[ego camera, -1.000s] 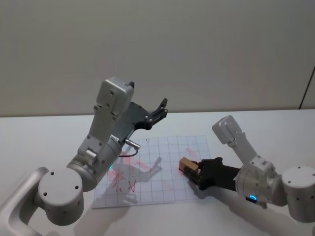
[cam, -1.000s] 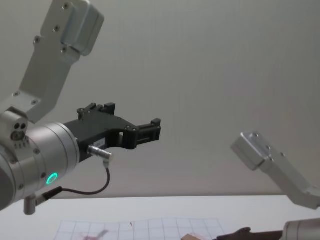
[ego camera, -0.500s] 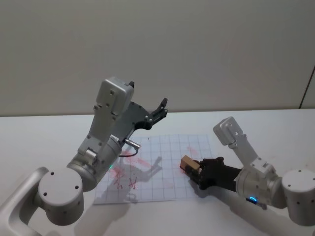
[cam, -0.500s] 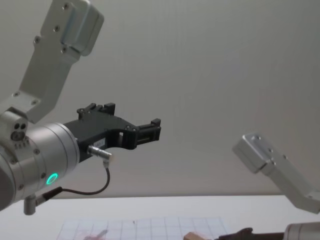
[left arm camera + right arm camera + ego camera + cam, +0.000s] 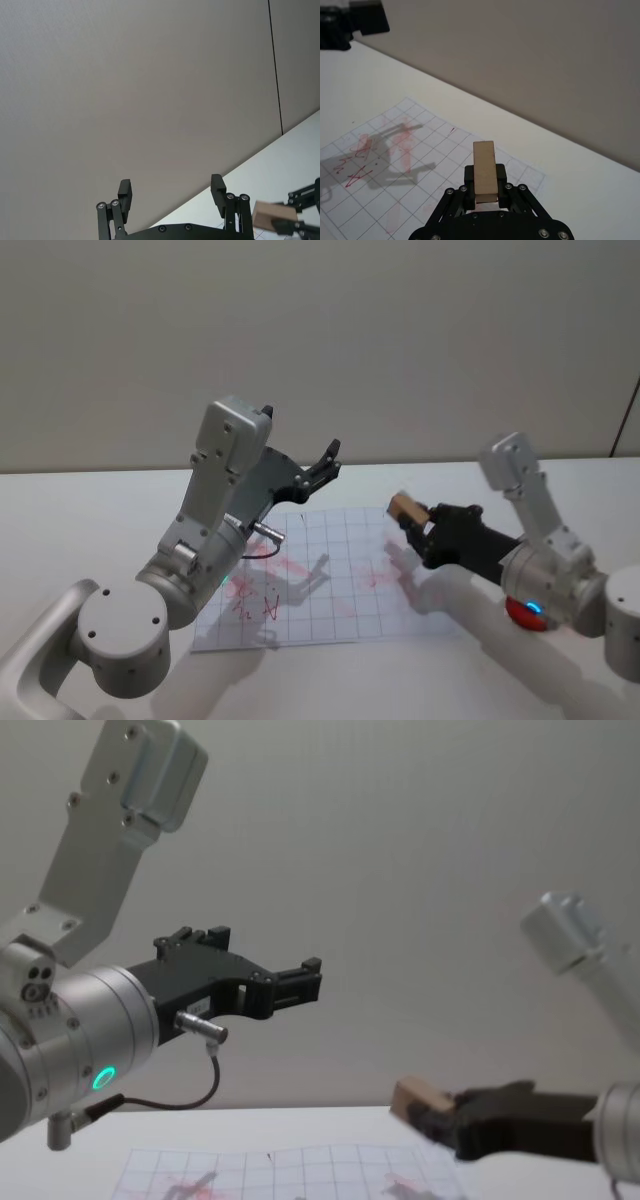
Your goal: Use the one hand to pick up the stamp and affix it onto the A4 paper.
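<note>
Right wrist view, light-brown rectangular stamp [image 5: 484, 167] in right tool [image 5: 485, 184]

left hand [image 5: 331, 460] raised, fingers apart | right hand [image 5: 413, 518] aloft, fingers clamped

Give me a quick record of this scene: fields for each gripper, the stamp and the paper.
right gripper: shut on the stamp, held over the paper's far right part
stamp: wooden block, in the air, off the sheet
A4 paper: flat on the table, grid with red marks
left gripper: open, raised, holding nothing
</note>
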Available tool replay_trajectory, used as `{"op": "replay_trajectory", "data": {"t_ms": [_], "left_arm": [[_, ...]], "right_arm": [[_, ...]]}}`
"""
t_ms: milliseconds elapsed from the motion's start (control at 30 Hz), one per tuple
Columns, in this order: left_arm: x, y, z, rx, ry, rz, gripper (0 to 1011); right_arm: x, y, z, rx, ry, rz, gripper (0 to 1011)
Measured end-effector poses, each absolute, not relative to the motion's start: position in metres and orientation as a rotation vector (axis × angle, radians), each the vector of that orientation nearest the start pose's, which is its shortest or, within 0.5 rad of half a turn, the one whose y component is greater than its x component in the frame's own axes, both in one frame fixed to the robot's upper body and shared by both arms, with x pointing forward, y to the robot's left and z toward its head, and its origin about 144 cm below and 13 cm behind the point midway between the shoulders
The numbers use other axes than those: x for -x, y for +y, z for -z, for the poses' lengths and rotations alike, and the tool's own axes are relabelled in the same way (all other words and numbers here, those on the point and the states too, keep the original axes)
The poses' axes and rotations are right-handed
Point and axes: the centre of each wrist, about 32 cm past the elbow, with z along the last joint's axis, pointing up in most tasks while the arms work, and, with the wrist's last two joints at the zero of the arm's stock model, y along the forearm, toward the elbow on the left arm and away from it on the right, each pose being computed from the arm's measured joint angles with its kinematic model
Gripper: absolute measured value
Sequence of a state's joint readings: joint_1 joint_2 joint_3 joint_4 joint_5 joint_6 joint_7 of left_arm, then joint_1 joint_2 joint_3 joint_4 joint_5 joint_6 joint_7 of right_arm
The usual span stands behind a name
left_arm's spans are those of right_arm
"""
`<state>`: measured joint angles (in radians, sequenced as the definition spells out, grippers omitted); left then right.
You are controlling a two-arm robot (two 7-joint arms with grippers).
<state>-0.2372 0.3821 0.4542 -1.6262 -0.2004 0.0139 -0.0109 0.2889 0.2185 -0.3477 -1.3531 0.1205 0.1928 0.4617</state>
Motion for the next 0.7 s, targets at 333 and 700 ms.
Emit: {"op": "replay_trajectory", "data": {"t_ms": [333, 700], "left_arm": [[-0.492, 0.198, -1.204, -0.061, -0.268, -1.124, 1001], [-0.492, 0.198, -1.204, -0.061, -0.268, -1.124, 1001]], "right_arm": [[-0.499, -0.238, -1.170, 0.230, 0.027, 0.974, 220], [-0.456, -0.280, -1.172, 0.292, 0.105, 1.059, 220]]}}
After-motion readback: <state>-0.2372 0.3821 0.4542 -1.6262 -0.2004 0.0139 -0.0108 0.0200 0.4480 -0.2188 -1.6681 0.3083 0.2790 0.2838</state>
